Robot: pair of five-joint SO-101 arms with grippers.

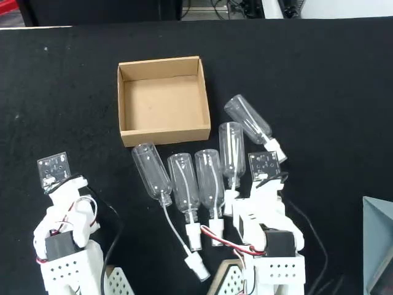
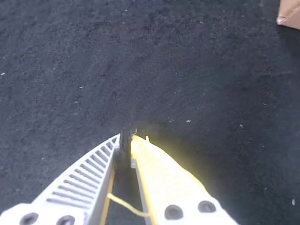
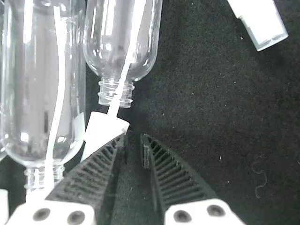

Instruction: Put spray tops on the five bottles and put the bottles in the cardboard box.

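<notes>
Five clear bottles lie side by side in front of the cardboard box (image 1: 163,101); the leftmost bottle (image 1: 151,169) has its white spray top (image 1: 199,267) pulled far out on its tube. The others, such as the rightmost bottle (image 1: 247,118), have tops loosely at their necks. My right gripper (image 3: 134,139) rests on the cloth, shut with nothing held, just beside a white spray top (image 3: 101,133) whose tube runs into a bottle (image 3: 124,42). My left gripper (image 2: 125,138) is shut and holds nothing, low over bare cloth at the front left.
Black cloth covers the table (image 1: 319,80). A grey object (image 1: 377,246) stands at the front right edge. The right arm (image 1: 267,215) sits close beside the bottle necks; the left arm (image 1: 61,215) is at the front left. A box corner (image 2: 290,14) shows far off.
</notes>
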